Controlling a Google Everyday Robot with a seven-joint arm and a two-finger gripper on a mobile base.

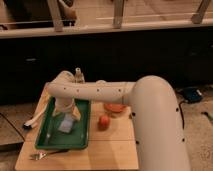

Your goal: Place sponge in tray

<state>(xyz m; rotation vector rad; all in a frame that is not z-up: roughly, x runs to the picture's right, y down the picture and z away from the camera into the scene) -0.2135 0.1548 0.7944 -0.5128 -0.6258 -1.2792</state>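
Observation:
The dark green tray (47, 140) lies on the left of the wooden table. A pale blue sponge (66, 125) lies inside it near the middle. My gripper (66, 109) hangs at the end of the white arm (95, 91), over the tray's far half and above the sponge. Whether it touches the sponge is not clear.
A small orange-red fruit (103, 121) sits on the table right of the tray, with an orange dish (115, 107) behind it. A fork (45, 155) lies by the front edge. A white object (35, 120) lies left of the tray. A bottle (78, 75) stands behind the arm.

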